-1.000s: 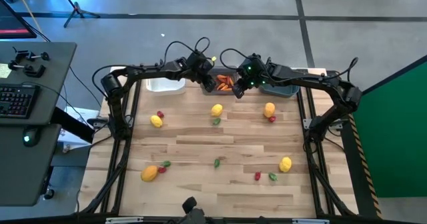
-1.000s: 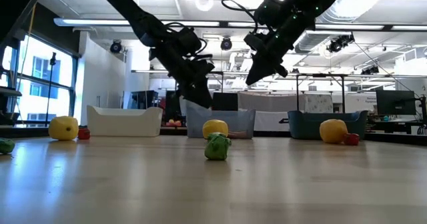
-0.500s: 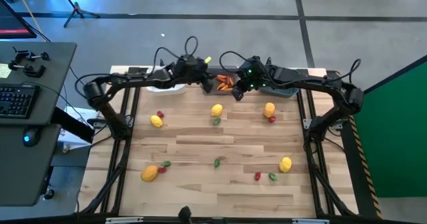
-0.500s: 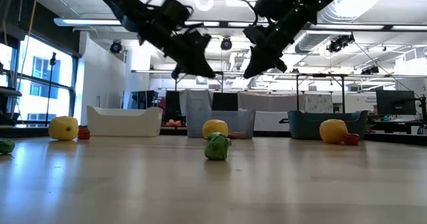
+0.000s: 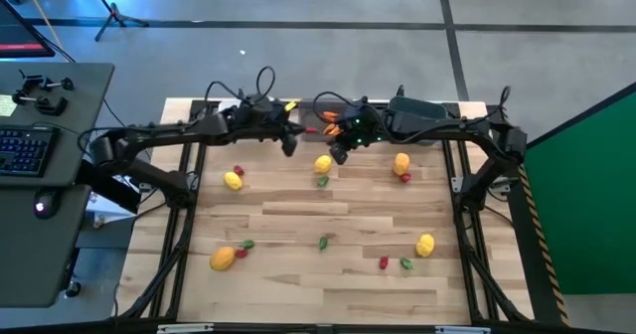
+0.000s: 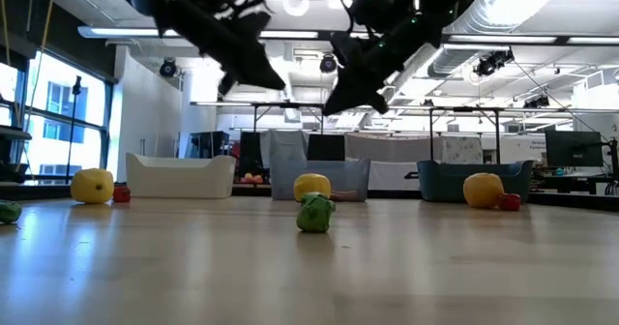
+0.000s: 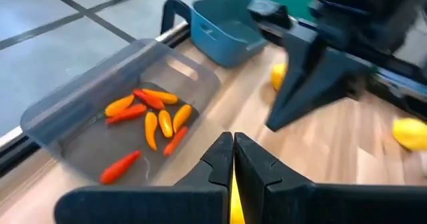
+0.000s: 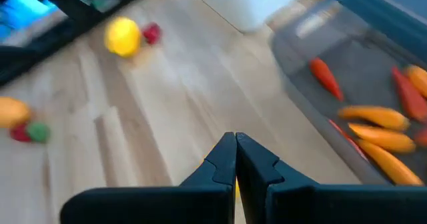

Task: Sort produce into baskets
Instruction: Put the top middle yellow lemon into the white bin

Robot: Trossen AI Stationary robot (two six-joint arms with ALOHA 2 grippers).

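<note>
1. Lying nearest the front edge of the pale wooden table [image 5: 298,284] are a round yellow-orange toy fruit [image 5: 223,258], a small green piece [image 5: 324,242] and a second yellow fruit [image 5: 425,244] with tiny red and green bits [image 5: 395,262] beside it.
2. Sitting farther back are three more yellow fruits [image 5: 233,180], [image 5: 323,163], [image 5: 401,162], each with a small bit close by.
3. The left gripper [image 5: 289,141] is hanging above the table with its jaws pressed together, pinching nothing.
4. The right gripper [image 5: 337,154] is hovering near it, jaws likewise pressed together and empty.
5. Standing at the far edge are a white plastic bin [image 6: 181,176], a translucent grey bin [image 7: 80,127] holding slim orange-red carrot shapes [image 7: 152,121], and a dark teal-blue bin [image 7: 227,27].
</note>
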